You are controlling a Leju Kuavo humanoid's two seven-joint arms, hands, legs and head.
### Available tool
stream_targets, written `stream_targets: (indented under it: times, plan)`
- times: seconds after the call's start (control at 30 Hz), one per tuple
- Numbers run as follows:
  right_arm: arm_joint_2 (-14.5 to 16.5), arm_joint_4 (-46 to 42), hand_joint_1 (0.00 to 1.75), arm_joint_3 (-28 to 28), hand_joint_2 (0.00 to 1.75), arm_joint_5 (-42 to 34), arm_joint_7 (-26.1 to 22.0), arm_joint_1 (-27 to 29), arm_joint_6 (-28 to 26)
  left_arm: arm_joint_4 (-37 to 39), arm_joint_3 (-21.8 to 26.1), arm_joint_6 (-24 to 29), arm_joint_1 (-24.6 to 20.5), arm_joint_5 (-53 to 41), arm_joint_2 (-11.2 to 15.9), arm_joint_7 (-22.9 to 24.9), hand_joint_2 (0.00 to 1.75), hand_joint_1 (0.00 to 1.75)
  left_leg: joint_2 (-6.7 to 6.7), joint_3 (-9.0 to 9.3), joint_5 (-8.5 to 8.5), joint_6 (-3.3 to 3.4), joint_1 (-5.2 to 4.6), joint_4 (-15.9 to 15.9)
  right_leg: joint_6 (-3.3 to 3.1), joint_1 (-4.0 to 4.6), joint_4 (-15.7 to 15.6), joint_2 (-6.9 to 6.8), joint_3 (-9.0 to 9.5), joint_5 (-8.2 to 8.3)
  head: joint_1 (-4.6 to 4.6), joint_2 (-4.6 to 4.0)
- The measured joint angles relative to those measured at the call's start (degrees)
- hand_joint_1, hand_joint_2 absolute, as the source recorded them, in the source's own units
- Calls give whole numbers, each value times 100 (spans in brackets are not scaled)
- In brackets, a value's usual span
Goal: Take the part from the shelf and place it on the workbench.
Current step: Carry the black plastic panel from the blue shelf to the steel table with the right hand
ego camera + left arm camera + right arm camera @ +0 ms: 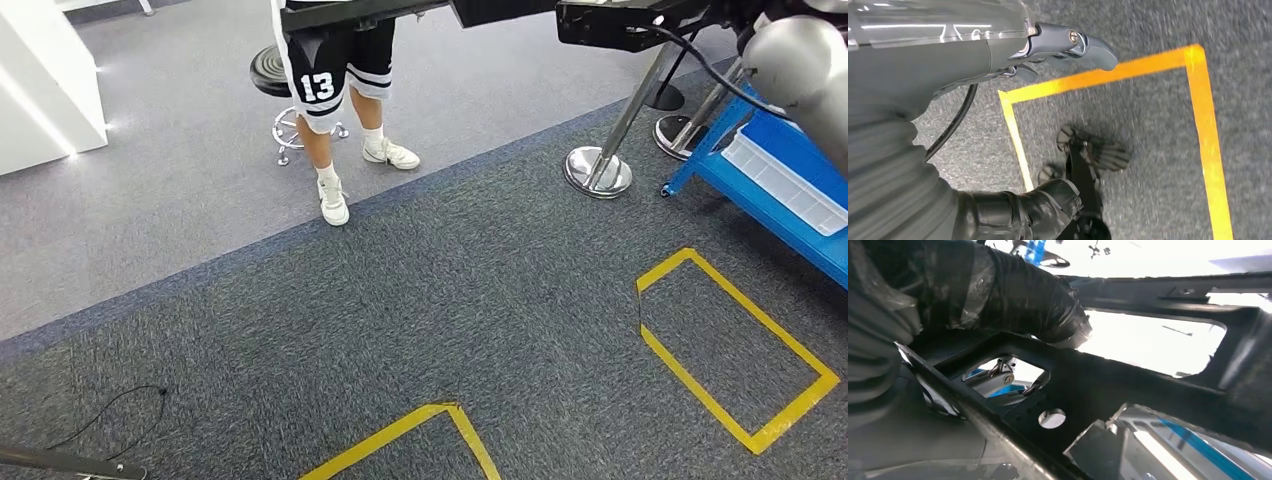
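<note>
One black metal part (1128, 385), a flat frame pierced by square cut-outs and a small round hole, rides in the robot's right hand (1013, 295), whose dark, glossy-wrapped fingers curl over one of its bars in the right wrist view. From the head view the same part (380, 12) runs as a dark bar across the top of the frame, carried high above the floor. By that showing, the first half of the job looks done: the part is off the shelf and in transit, and setting it down on the counter is what remains. No counter can be made out with certainty; a blue cart (790, 190) carrying a pale, ribbed plastic tray (785, 180) stands at the right, and whether that is the destination is unclear.

The left hand (1068, 47) hangs over the floor with nothing in it, its grey fingers stretched out and only slightly bent.

Underfoot lies coarse grey carpet (400, 300), marked with boxes of bright yellow tape (740, 350). A person in black shorts bearing the number 13 (335, 70) and white trainers stands beside a round black stool (272, 75). Polished chrome stand bases (597, 170) gleam close to the cart.
</note>
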Motion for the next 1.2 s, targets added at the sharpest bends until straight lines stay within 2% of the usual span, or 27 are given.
stream_targets:
  times: [0.03, 0.07, 0.1, 0.13, 0.17, 0.2, 0.27, 0.33, 0.4, 0.43, 0.47, 0.5, 0.53, 0.57, 0.63, 0.67, 0.7, 0.77, 0.83, 0.9, 0.93, 1.0, 1.03, 1.1, 1.13, 1.17, 1.2]
  plan:
    - [-20, 0, 175, -1, 175, 0, 1, 4, -1, 0, 0, 0, -5, 0, -2, 0, 175, 0, -61, -2, 6, 20, -5, -2, 2, -1, 369, 166, -170, -188, 1, 0]
    - [-42, 1, 175, 0, 175, 0, 3, 13, -1, 0, 0, -1, -10, 2, -1, 0, 175, 0, -130, -5, 7, 33, -11, 1, 4, 2, 758, 252, -363, -343, 1, 0]
    - [-59, 1, 175, 1, 175, 0, 5, 30, -1, 0, 0, -2, -14, 6, -1, 0, 175, 0, -205, -6, 8, 39, -17, 7, 5, 7, 1050, 293, -516, -419, 1, 0]
    - [-68, 1, 175, 2, 175, 1, 8, 50, -2, 0, 0, -4, -16, 11, 1, 0, 175, 0, -285, -6, 7, 43, -23, 16, 0, 9, 1152, 309, -586, -381, 0, 0]
    - [-73, 0, 175, 3, 175, 3, 12, 67, -3, 0, 0, -6, -14, 21, 2, 0, 175, 0, -367, -4, 6, 42, -27, 28, -12, 8, 1017, 327, -547, -227, -1, 0]
    - [-73, -2, 175, 4, 175, 8, 17, 77, -7, 0, 0, -9, -13, 34, 2, 0, 175, 0, -444, -2, 3, 39, -28, 43, -30, 5, 680, 377, -409, 1, -1, 0]
    - [-57, -8, 175, 7, 175, 23, 37, 79, -18, 0, 0, -12, -19, 59, 3, -1, 175, 0, -587, -29, 1, 21, -24, 75, -70, -16, -71, 670, -85, 346, -1, 0]
    - [-30, -13, 175, 9, 175, 33, 66, 82, -27, 0, 0, -13, -27, 70, 4, -3, 175, 0, -721, -100, 29, -33, 0, 86, -94, -15, -375, 859, 43, 415, -1, 0]
    - [3, -22, 175, 20, 175, 36, 86, 89, -31, 0, 0, -10, -20, 74, 8, -5, 175, 0, -877, -156, 77, -113, 21, 68, -128, -15, -421, 730, 59, 435, -3, 0]
    - [21, -30, 175, 26, 175, 37, 90, 92, -30, 0, 0, -7, -9, 75, 8, -6, 175, 0, -857, -178, 65, -146, 8, 89, -158, -24, -463, 638, 86, 451, -3, 0]
    - [36, -35, 175, 32, 175, 36, 91, 92, -30, 0, 0, -5, -2, 75, 8, -5, 175, 0, -721, -230, -5, -172, -10, 194, -192, -36, -507, 543, 119, 469, -17, 0]
    - [43, -39, 175, 34, 175, 36, 92, 90, -31, 0, 0, -3, 1, 75, 7, -3, 175, 0, -514, -333, -138, -191, -28, 419, -222, -41, -544, 447, 150, 482, -28, 0]
    - [47, -43, 175, 34, 175, 35, 95, 87, -32, 0, 0, -2, 3, 76, 3, -1, 175, 0, -270, -490, -318, -206, -31, 761, -243, -18, -554, 354, 167, 483, -40, 0]
    - [47, -44, 175, 34, 175, 35, 99, 85, -33, 0, 0, -2, -1, 77, 3, 0, 175, 0, -106, -678, -499, -218, -18, 1159, -258, -1, -550, 266, 170, 477, -53, 0]
    - [46, -44, 175, 36, 175, 35, 104, 89, -34, 0, 0, -3, -10, 78, 3, 0, 175, 0, -3, -911, -646, -236, 12, 1660, -265, 21, -529, 91, 169, 456, -54, 0]
    - [46, -45, 175, 36, 175, 35, 103, 91, -34, 0, 0, -4, -8, 77, 3, 0, 175, 0, 12, -866, -571, -240, 23, 1599, -261, 25, -519, 11, 171, 443, -53, 0]
    - [47, -48, 175, 37, 175, 35, 101, 91, -34, 0, 0, -4, -5, 78, 3, 0, 175, 0, 46, -700, -418, -240, 28, 1319, -252, 26, -510, -62, 180, 427, -54, 0]
    - [43, -55, 175, 37, 175, 35, 96, 84, -34, 0, 0, -4, -8, 79, 4, 0, 175, 0, 262, -246, -138, -217, 0, 521, -213, 43, -489, -196, 199, 388, -54, 0]
    - [26, -58, 175, 37, 175, 35, 96, 72, -32, 0, 0, -5, -14, 79, 4, -5, 175, 0, 386, -29, -53, -157, -54, 103, -163, 70, -478, -307, 204, 361, -47, 0]
    - [13, -63, 175, 37, 175, 34, 86, 72, -26, 0, 0, -7, -6, 79, 5, -9, 175, 0, 272, -37, -35, -81, -84, 63, -106, 67, -491, -406, 211, 356, -43, 0]
    - [5, -67, 175, 37, 175, 34, 78, 76, -20, 0, 0, -7, 3, 79, 6, -11, 175, 0, 211, -30, -18, -45, -83, 36, -76, 48, -473, -361, 210, 328, -43, 0]
    - [-24, -78, 175, 37, 175, 32, 59, 75, -9, 0, 0, -8, 7, 80, 8, -13, 175, 0, 93, -2, 15, 24, -63, -15, -39, 10, -181, -63, 90, 117, -40, 0]
    - [-46, -81, 175, 37, 175, 31, 55, 72, -4, 0, 0, -9, 5, 81, 8, -13, 175, 0, 31, 6, 21, 44, -58, -27, -31, 0, 147, 127, -61, -62, -39, 0]
    - [-75, -83, 175, 37, 175, 27, 50, 71, 1, 0, 0, -14, -6, 83, 9, -14, 175, 0, -113, 6, 21, 65, -67, -18, -24, 5, 913, 286, -450, -367, -40, 0]
    - [-83, -83, 175, 37, 175, 26, 50, 75, 5, 0, 0, -16, -10, 84, 9, -15, 175, 0, -194, 7, 18, 68, -75, -8, -26, 9, 1142, 303, -587, -397, -40, 0]
    - [-85, -82, 175, 37, 175, 26, 50, 78, 10, 0, 0, -17, -11, 85, 9, -15, 175, 0, -277, 8, 15, 71, -83, 5, -39, 11, 1144, 315, -623, -304, -40, 0]
    - [-85, -82, 175, 37, 175, 26, 50, 79, 16, 0, 0, -19, -11, 85, 9, -15, 175, 0, -359, 13, 10, 73, -88, 20, -60, 12, 926, 343, -552, -114, -40, 0]
